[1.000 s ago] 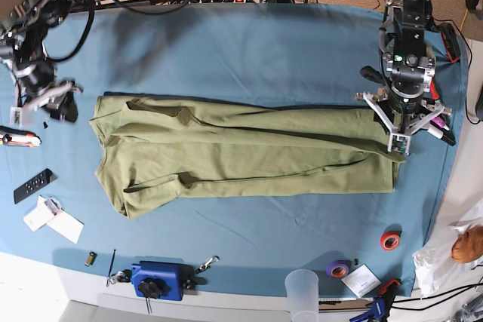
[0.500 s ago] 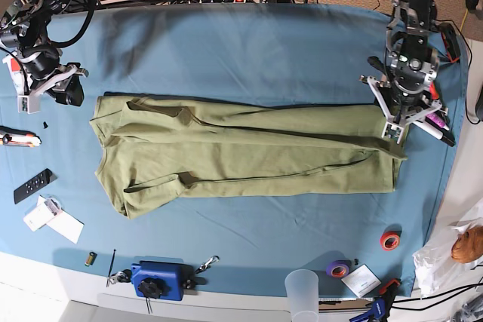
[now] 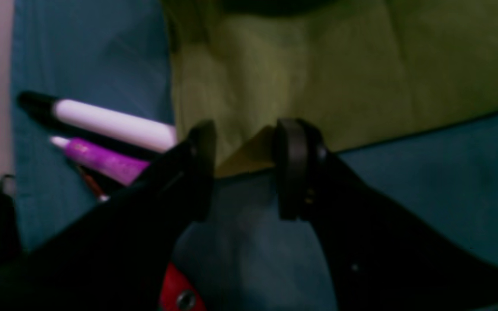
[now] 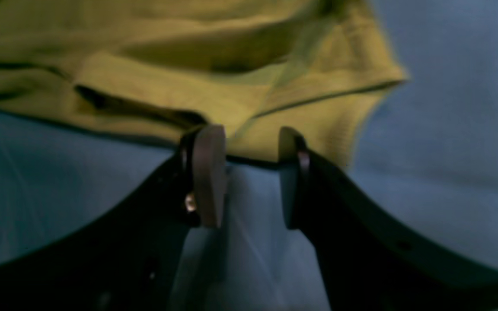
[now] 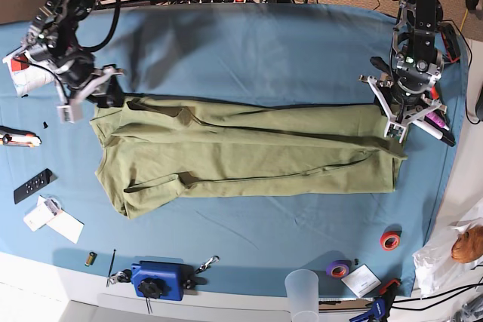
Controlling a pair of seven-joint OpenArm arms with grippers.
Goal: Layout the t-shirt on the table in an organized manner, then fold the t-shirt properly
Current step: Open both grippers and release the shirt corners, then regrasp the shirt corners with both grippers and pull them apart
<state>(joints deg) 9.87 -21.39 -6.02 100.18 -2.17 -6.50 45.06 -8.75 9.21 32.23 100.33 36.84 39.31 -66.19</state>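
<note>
Here, at the left of the base view, the right gripper [image 5: 89,100] hangs just above the upper left corner of the t-shirt [image 5: 241,152]; its jaws stand apart with nothing between them, and in the right wrist view the right gripper [image 4: 249,172] shows a clear gap, with the folded olive edge of the t-shirt [image 4: 214,77] lying just behind the fingertips [image 4: 208,172]; whether the tips touch the cloth I cannot tell. Below it, near the left edge of the frame, a black remote [image 5: 32,185] and some white cards [image 5: 54,219] lie on the table [image 5: 249,50]; a blue tool [image 5: 158,280] sits at the lower edge.

The t-shirt lies in the middle of the table, long from left to right, folded lengthwise into a narrow band, with wrinkles running along it; the sleeves are turned in on the left part.

At the right of the base view, the left gripper [image 5: 404,122] is over the upper right corner of the t-shirt; in the left wrist view the left gripper [image 3: 242,166] is spread open and holds nothing; the corner of the t-shirt [image 3: 318,73] lies behind the gap. Two markers [image 3: 115,142], one white and one purple, lie just beside that corner. In the lower right of the base view are a red tape roll [image 5: 390,240], a purple tape roll [image 5: 338,268] and a clear cup [image 5: 303,289].
</note>
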